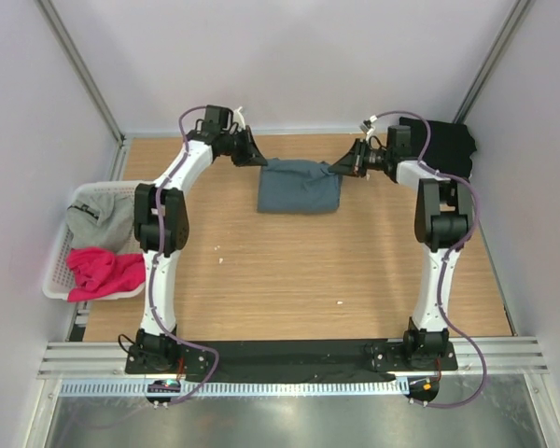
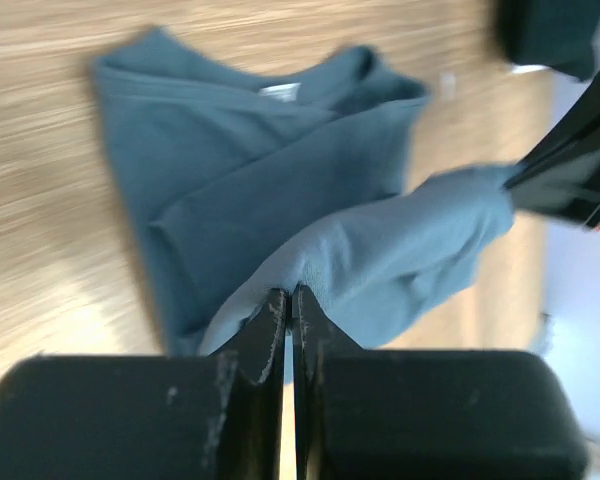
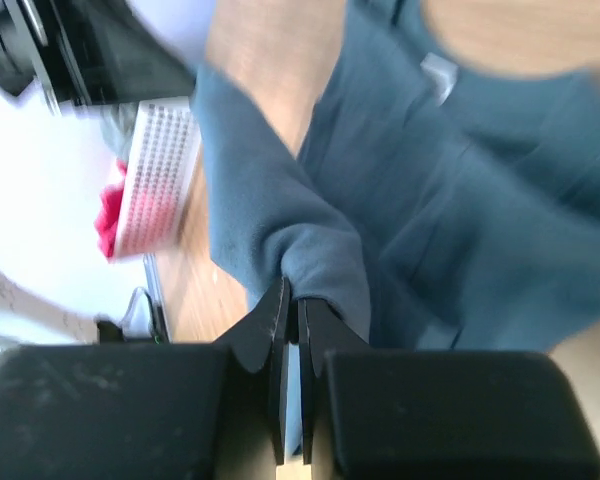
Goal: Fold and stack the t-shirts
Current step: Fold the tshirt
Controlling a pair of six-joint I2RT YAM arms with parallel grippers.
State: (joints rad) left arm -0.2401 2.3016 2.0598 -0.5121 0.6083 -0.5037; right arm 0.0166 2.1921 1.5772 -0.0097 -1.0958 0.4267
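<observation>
The slate blue-grey t-shirt [image 1: 299,187] lies partly folded at the back middle of the table. My left gripper [image 1: 259,156] is at its far left corner, shut on a lifted fold of the cloth [image 2: 380,260]. My right gripper [image 1: 337,168] pinches the far right edge, its jaws shut on a bunched fold [image 3: 310,250]. The collar and its label [image 2: 280,92] face up. A black t-shirt [image 1: 445,145] lies at the back right. A light grey t-shirt [image 1: 101,217] and a bright pink t-shirt [image 1: 105,272] are in the basket.
A white slatted basket [image 1: 54,276] stands at the table's left edge and also shows in the right wrist view as the basket [image 3: 160,175]. Grey walls enclose the table on three sides. Bare wood stretches in front of the blue shirt.
</observation>
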